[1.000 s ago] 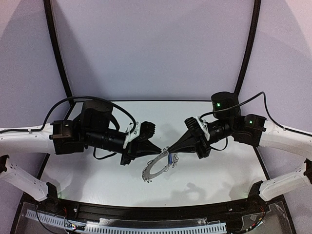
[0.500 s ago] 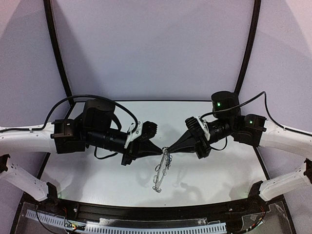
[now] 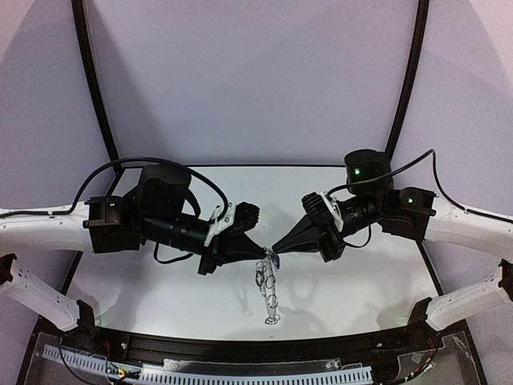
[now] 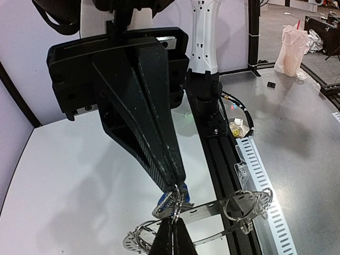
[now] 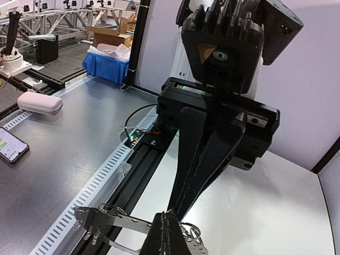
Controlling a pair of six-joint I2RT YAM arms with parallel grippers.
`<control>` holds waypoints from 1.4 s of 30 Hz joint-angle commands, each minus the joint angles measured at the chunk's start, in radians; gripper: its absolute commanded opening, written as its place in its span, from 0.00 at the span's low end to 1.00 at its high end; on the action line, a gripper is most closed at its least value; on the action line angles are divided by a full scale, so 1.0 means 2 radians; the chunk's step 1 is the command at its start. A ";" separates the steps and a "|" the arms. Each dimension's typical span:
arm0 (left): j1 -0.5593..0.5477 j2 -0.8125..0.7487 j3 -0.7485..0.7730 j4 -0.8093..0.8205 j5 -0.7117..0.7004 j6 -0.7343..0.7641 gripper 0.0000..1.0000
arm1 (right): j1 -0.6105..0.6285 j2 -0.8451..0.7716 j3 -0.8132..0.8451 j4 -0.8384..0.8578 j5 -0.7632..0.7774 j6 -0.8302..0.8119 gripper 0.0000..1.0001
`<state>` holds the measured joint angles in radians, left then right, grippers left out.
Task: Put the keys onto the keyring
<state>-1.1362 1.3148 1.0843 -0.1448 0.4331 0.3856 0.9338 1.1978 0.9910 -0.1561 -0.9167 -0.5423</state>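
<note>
Tip to tip above smooth white table [image 3: 160,297]: left gripper [image 3: 263,253] pressed shut on keyring [image 3: 269,301], right gripper [image 3: 274,250] pinching blue-tagged key [image 4: 183,188]. Hanging below, thin flat silvery metal with wire loops [image 4: 247,202], edge-on from above. Nearby, black rail [image 4: 220,159] and white slotted duct [image 4: 255,170]. Contact partly hidden behind matte black tapered fingers [image 4: 159,154].

- Top view: bright, even light from overhead; faint soft shadows on the table [image 3: 160,289] below the left gripper [image 3: 263,252].
- Wall edges bow there, so wide-angle distortion.
- Keyring [image 3: 269,293] hanging under the tips is thin and poorly resolved.
- Left wrist view: sharp; small greenish glare on the table behind the right gripper [image 4: 177,183].
- Right wrist view: crisp near the tips, room beyond slightly soft, sheen on the metal floor.
</note>
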 commanded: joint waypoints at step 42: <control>0.002 -0.073 -0.039 0.049 -0.145 -0.029 0.58 | 0.013 0.040 0.045 0.043 0.135 0.159 0.00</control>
<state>-1.1263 1.2327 1.0311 -0.0870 0.2892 0.3561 0.9493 1.2957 1.0923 -0.1264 -0.7165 -0.2638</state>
